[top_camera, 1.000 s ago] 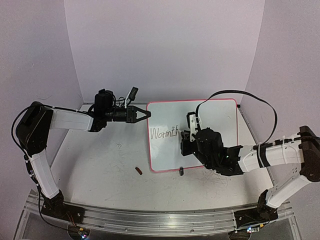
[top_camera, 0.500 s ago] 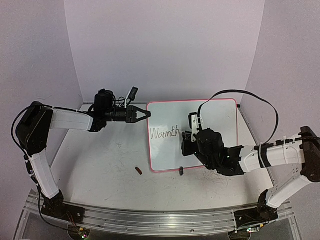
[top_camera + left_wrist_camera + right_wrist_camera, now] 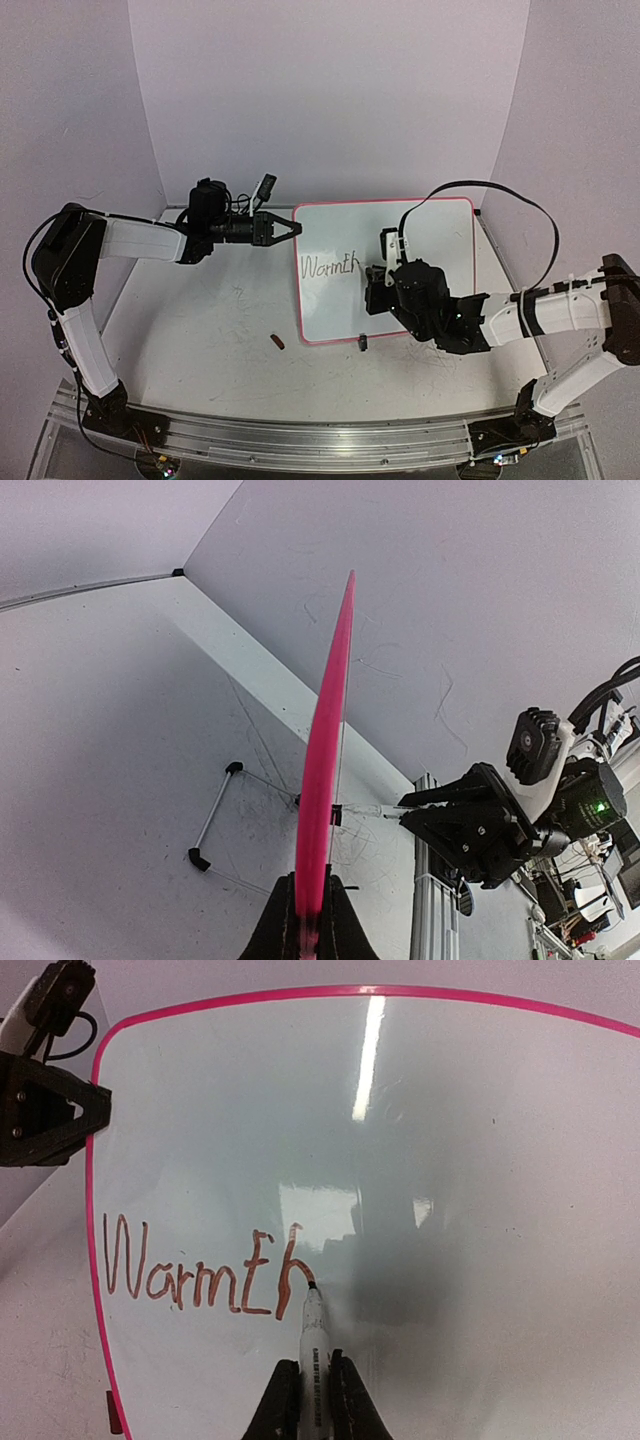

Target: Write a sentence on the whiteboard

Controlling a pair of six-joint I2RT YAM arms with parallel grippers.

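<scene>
The whiteboard, white with a pink frame, stands at the middle right of the table. My left gripper is shut on its upper left edge; in the left wrist view the pink edge runs up from between the jaws of that gripper. My right gripper is shut on a white marker, whose tip touches the whiteboard at the end of the reddish-brown writing "WarmEh". From the top view, the right gripper is over the board's middle, just right of the writing.
A small red cap lies on the grey table left of the board's near corner. A small black piece sits at the board's near edge. A thin wire stand lies behind the board. Purple walls enclose the table.
My right gripper has shifted slightly to the right with the marker, drawing out the arch of the last letter. The left arm and the board have not moved.
</scene>
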